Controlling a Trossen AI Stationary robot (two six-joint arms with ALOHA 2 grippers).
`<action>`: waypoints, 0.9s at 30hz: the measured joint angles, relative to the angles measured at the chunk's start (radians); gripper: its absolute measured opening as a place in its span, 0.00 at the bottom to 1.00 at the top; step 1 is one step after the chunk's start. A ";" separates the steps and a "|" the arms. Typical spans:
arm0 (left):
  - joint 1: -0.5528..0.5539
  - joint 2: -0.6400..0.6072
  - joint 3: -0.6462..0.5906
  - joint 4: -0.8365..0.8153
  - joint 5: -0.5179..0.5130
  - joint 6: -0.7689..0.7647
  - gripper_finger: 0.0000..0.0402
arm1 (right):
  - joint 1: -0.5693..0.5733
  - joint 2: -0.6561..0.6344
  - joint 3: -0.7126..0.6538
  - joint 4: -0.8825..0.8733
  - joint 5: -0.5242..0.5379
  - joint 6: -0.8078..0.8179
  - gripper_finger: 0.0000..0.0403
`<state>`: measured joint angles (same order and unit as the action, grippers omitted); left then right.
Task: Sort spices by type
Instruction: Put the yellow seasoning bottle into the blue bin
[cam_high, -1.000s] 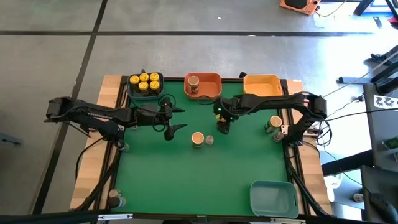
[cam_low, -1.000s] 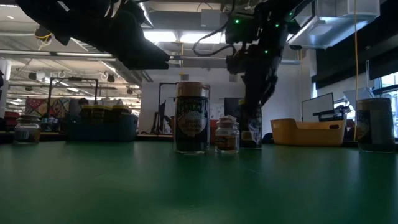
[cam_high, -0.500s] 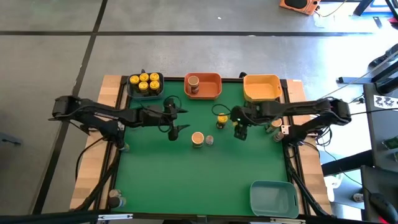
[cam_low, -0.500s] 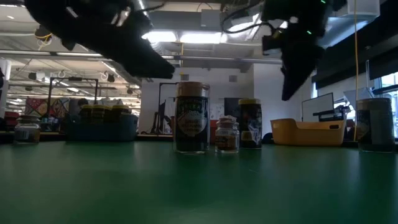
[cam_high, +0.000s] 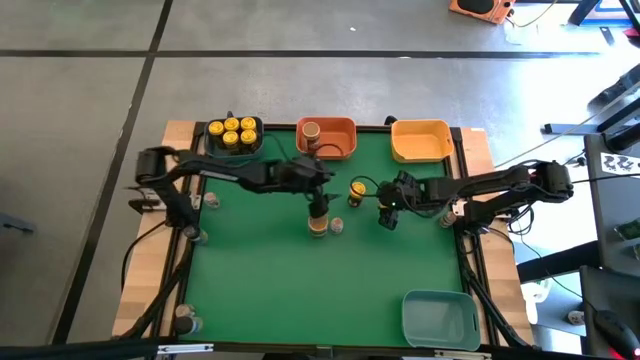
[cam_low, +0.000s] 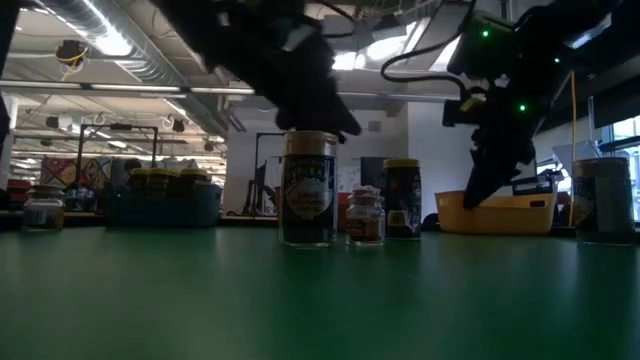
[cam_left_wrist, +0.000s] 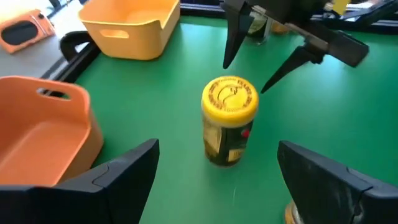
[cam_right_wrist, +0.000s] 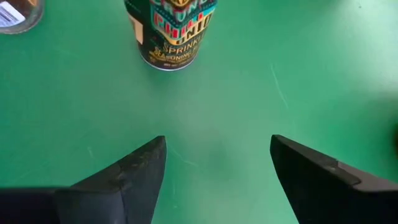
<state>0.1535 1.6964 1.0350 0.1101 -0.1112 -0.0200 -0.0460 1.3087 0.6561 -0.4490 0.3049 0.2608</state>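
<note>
Three spice jars stand on the green mat: a tan-lid jar, a tiny jar and a yellow-lid jar. My left gripper hovers open above the tan-lid jar and points at the yellow-lid jar, which shows between its fingers farther off. My right gripper hangs open to the right of the yellow-lid jar, clear of it, with bare mat between its fingers. In the low view the left gripper is above the tan-lid jar, and the right gripper is off to the right.
A blue bin with several yellow-lid jars, an orange bin with one tan-lid jar and a yellow bin line the far edge. A teal bin sits at the near right. Another jar stands near the right edge.
My left gripper has swung toward the table's right edge and now hangs over the tan-lid jar. My right gripper has drawn away from the yellow-lid jar toward the right edge and tipped down; the jar stays standing where it was.
</note>
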 joint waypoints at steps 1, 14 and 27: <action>0.000 0.025 0.033 -0.017 0.001 0.000 0.81 | 0.000 0.000 -0.005 0.003 0.001 0.000 0.71; 0.014 0.242 0.212 0.045 0.087 0.000 0.81 | 0.000 0.000 -0.043 0.067 0.001 -0.004 0.71; 0.014 0.378 0.213 0.247 0.105 0.012 0.81 | 0.000 0.000 -0.044 0.086 -0.001 -0.004 0.71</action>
<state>0.1673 2.0740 1.2484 0.3574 -0.0059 -0.0077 -0.0456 1.3087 0.6125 -0.3630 0.3037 0.2569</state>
